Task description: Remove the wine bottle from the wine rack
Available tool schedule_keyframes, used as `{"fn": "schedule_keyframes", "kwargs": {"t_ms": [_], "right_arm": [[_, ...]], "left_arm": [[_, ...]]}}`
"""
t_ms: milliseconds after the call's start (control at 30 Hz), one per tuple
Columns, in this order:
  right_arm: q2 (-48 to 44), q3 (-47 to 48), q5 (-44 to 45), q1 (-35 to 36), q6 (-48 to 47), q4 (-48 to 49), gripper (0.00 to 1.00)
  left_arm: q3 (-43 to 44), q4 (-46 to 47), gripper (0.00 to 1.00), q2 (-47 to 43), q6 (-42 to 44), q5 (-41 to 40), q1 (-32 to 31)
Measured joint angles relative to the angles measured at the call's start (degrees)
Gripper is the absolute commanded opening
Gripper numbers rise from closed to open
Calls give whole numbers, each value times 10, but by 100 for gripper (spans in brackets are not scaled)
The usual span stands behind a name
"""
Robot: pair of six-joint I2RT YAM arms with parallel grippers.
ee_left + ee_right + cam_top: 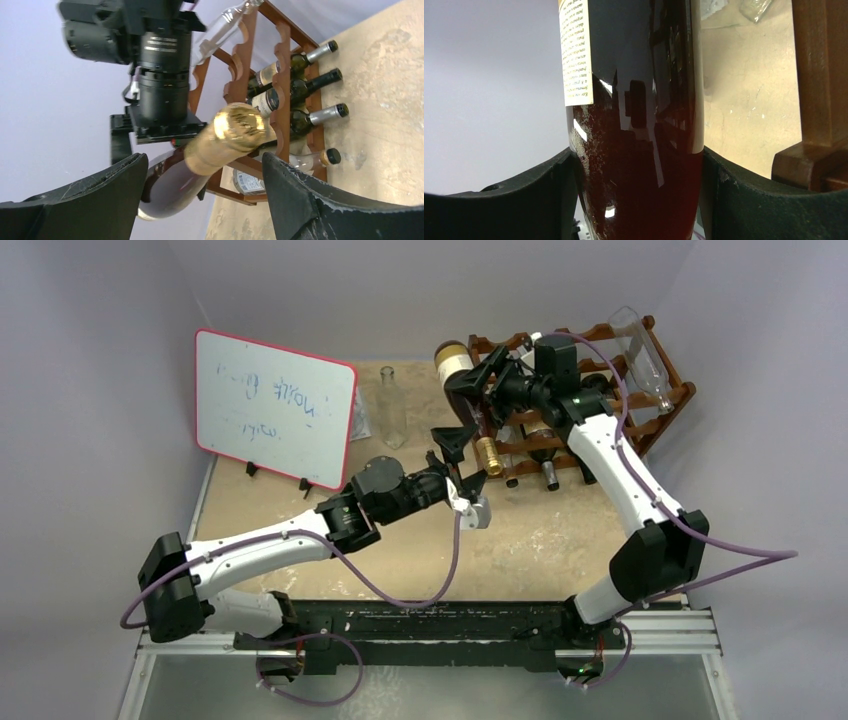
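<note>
Jaws of the right arm clamp the body of the dark glass wine bottle with gold foil neck, holding it tilted at the 9 o'clock edge of the reddish-brown wooden wine rack (I think almost free of the rails). Left jaws stand wide around the gold neck, not touching, probably to support that end.

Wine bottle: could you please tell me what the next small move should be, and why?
Probably close the left fingers on the wine bottle at its gold neck, which lies between them untouched, while the right fingers clamp its body.
</note>
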Motion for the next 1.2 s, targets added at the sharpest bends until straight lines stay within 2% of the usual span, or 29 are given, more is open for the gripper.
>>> {"fn": "schedule_keyframes", "kwargs": {"t_ms": [133,400,567,633,700,800,900,967,1000,1033,1067,1200], "right_arm": [[-8,-2,1,3,14,0,0],[-25,-11,11,9,29,0,0],[-25,-12,14,17,32,-1,0],[-25,-14,14,21,35,0,0],[-25,-17,11,23,43,-3,1],[-26,-26,5,26,44,-5,15],[-26,-27,0,28,44,-1,38],[-26,-27,-5,28,44,4,64],[-26,-27,-6,28,43,6,82],[-26,-27,-8,28,41,7,95],[-26,-27,-8,29,40,8,99],[-26,-26,-19,32,28,12,100]], "left_arm": [[1,-5,82,21,28,0,-7],[41,6,64,64,81,-13,-19],[44,30,37,75,108,-30,-22],[45,35,16,77,117,-34,-25],[46,45,1,77,154,-51,-33],[48,45,0,78,158,-80,-44],[48,48,0,79,165,-102,-51],[47,53,0,79,168,-111,-54],[43,61,0,79,169,-116,-55],[39,70,0,79,171,-121,-57],[32,82,0,79,174,-127,-60],[5,126,0,78,174,-151,-69]]}}
